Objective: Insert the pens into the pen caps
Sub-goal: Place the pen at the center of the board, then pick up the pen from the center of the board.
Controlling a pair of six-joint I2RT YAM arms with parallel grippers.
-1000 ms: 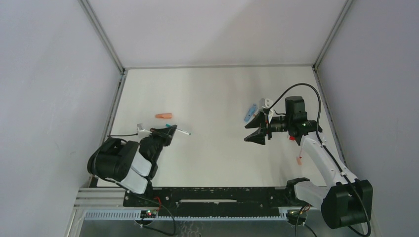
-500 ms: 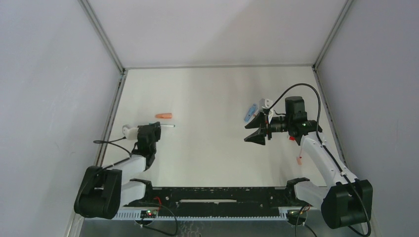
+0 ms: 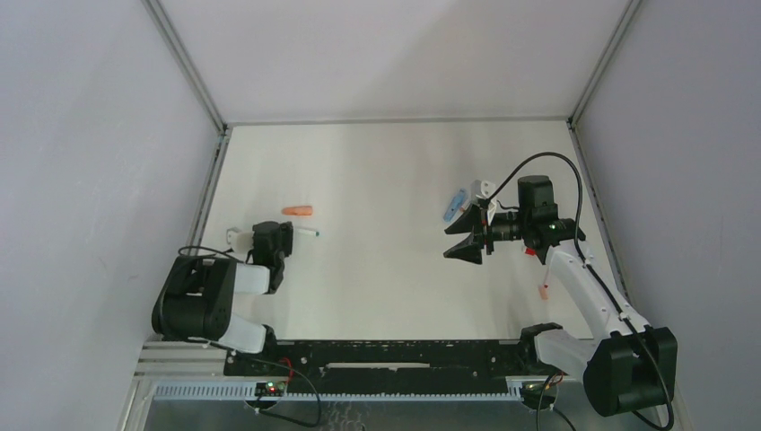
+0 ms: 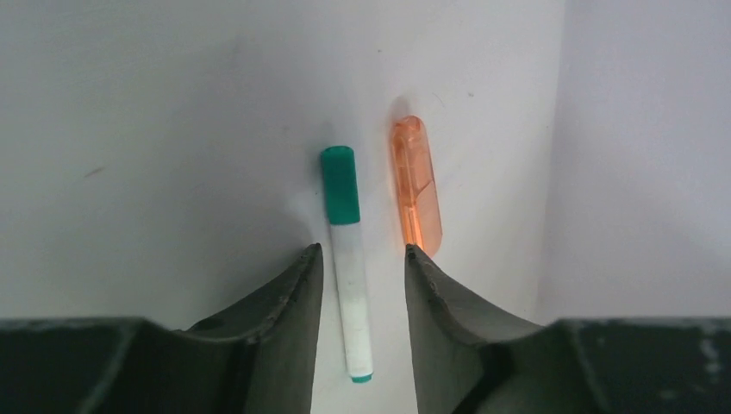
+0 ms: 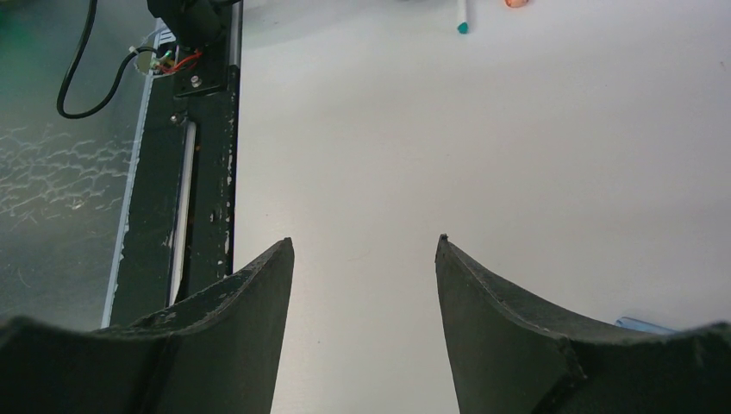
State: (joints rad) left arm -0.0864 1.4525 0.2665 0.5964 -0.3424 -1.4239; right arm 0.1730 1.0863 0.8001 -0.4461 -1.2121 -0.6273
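Note:
A white pen (image 4: 349, 285) with a teal cap (image 4: 340, 184) on its far end lies on the table between the fingers of my left gripper (image 4: 362, 252). The gripper is open, its jaws on either side of the barrel. A salmon-orange cap (image 4: 416, 185) lies just right of the pen, parallel to it. In the top view the left gripper (image 3: 287, 235), the pen (image 3: 307, 232) and the orange cap (image 3: 298, 211) sit at the left. My right gripper (image 3: 453, 241) is open and empty above the table, also in its wrist view (image 5: 362, 246). A light blue cap (image 3: 455, 205) lies beside it.
A small salmon piece (image 3: 544, 289) and a red piece (image 3: 529, 252) lie by the right arm. The black base rail (image 5: 203, 129) runs along the table's near edge. Grey walls close in the left, right and far sides.
My left gripper and the pen have shifted left, and the left arm has changed its posture. The pen now lies on the table between open fingers. The right arm has not moved.

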